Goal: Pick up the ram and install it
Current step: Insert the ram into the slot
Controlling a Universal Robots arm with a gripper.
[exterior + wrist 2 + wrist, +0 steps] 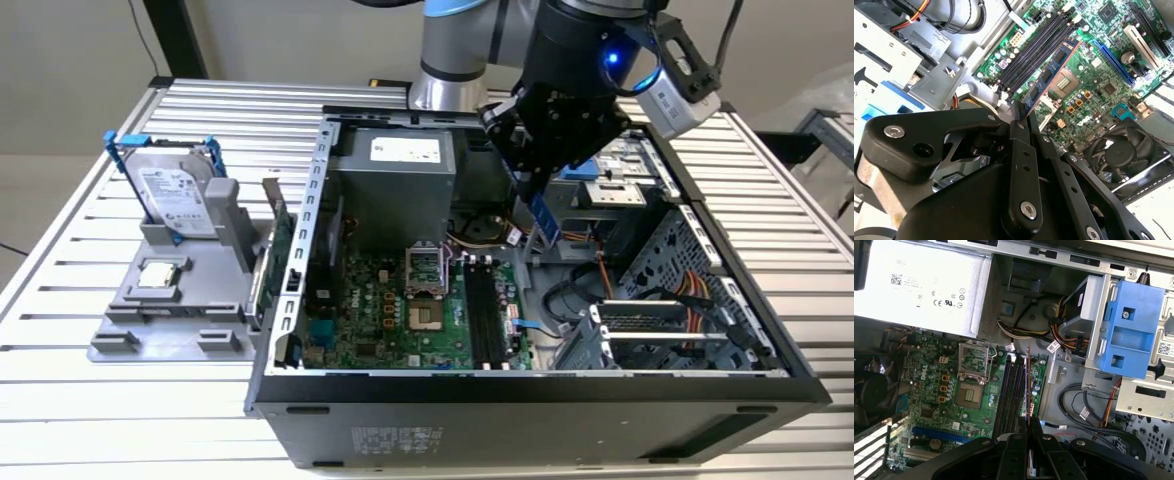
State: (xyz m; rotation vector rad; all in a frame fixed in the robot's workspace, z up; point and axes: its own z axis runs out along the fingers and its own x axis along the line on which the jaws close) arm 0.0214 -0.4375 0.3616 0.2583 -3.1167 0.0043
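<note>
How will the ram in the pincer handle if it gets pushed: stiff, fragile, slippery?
Probably stiff: the ram juts straight from the pincer, no sag. Likely light, being a thin board. Held near one end only, it may pivot or slip under a sideways push; its chips look fragile.

Gripper (1021, 114): black fingers closed on one end of the ram.
Ram (1051, 75): thin board with black chips, running parallel to the memory slots (1036, 52), on the side of them away from the processor socket (1066, 84).
Motherboard (1104, 30): green, below the ram.
Fan (1121, 152): black, beside the motherboard.
</note>
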